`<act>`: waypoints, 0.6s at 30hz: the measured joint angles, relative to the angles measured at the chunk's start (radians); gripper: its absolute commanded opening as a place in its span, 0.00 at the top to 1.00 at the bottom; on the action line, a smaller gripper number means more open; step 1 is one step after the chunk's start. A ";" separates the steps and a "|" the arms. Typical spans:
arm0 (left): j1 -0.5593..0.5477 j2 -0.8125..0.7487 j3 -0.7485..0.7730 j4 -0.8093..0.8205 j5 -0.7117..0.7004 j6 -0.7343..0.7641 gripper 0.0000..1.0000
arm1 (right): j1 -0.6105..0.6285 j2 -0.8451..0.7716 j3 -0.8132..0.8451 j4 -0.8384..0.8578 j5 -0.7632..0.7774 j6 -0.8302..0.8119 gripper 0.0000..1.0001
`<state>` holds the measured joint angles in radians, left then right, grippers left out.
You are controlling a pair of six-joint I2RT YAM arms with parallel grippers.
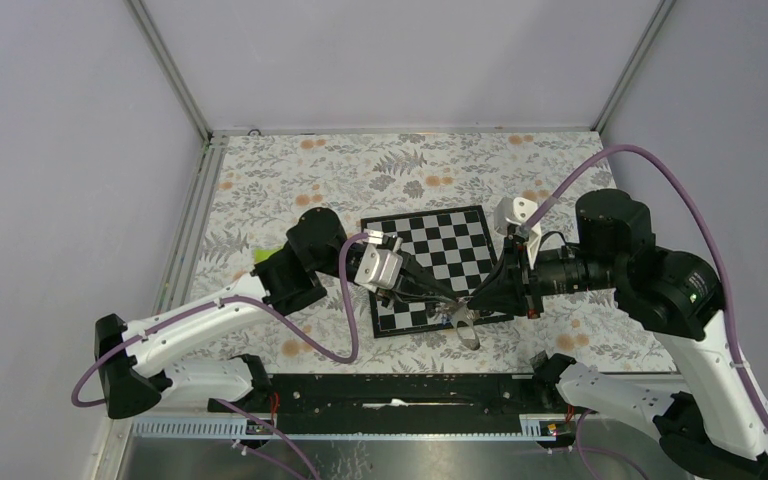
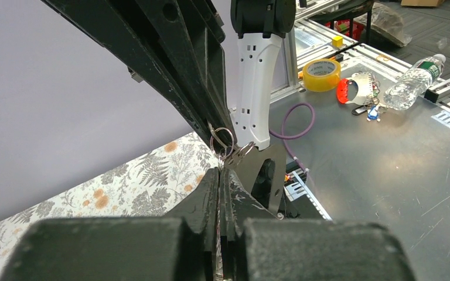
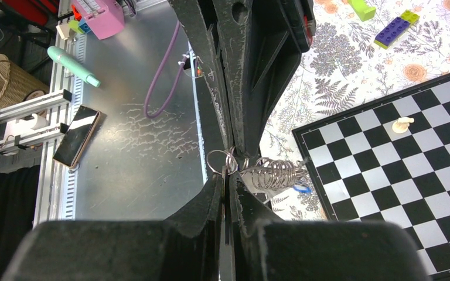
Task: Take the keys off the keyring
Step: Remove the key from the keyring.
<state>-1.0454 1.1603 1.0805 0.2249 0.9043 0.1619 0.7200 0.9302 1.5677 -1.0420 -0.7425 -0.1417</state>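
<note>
Left gripper point(image 2: 220, 175): fingers pressed flat together, tips at a tangle of metal rings. Whether keys are pinched there, cannot tell. Right gripper point(image 3: 228, 180) meets it tip to tip, jaws nearly closed on a thin ring of the keyring point(image 3: 271, 173). Blue carabiner point(image 3: 300, 188) just beside. Metal piece dangles over the near edge of the chessboard point(image 1: 460, 235). Pale pawn point(image 3: 402, 124) well apart.

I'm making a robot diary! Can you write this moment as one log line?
left gripper: shut on keyring | right gripper: shut on keyring | place: over near edge of chessboard
</note>
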 measured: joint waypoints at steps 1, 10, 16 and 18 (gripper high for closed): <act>0.000 0.000 0.000 0.000 -0.002 0.003 1.00 | 0.000 -0.001 -0.001 0.000 0.001 0.000 0.93; 0.000 -0.013 0.000 -0.011 -0.026 0.024 1.00 | 0.000 -0.030 -0.026 0.018 0.024 0.001 0.94; 0.000 -0.048 0.000 -0.038 -0.040 0.033 1.00 | 0.000 -0.039 -0.037 0.033 0.027 0.001 0.94; 0.000 -0.061 0.000 -0.050 -0.042 0.034 1.00 | 0.000 -0.043 -0.042 0.034 0.027 0.001 0.94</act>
<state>-1.0451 1.0988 1.0801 0.1745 0.8627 0.1955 0.7200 0.8867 1.5253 -1.0080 -0.7155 -0.1410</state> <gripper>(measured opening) 0.011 0.097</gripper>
